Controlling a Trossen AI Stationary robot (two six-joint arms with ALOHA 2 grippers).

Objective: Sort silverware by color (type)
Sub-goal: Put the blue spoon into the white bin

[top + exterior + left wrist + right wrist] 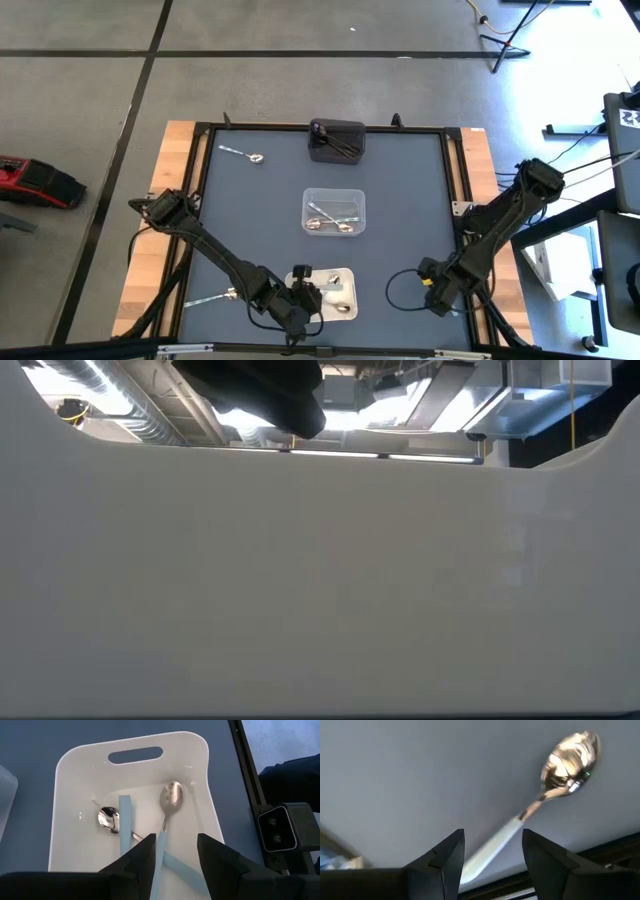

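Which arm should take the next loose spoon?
Right. The right gripper hangs with jaws open over a pale-handled spoon on the mat; the left gripper is over the white tray.

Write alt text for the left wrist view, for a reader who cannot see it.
Two spoons with shiny silver bowls and pale blue handles, one beside the other, and a third pale blue handle lie crossed in a white plastic rectangular tray with a slot handle, on a dark blue table surface. The left end effector hovers above their handles, its dark fingers apart with nothing between them.
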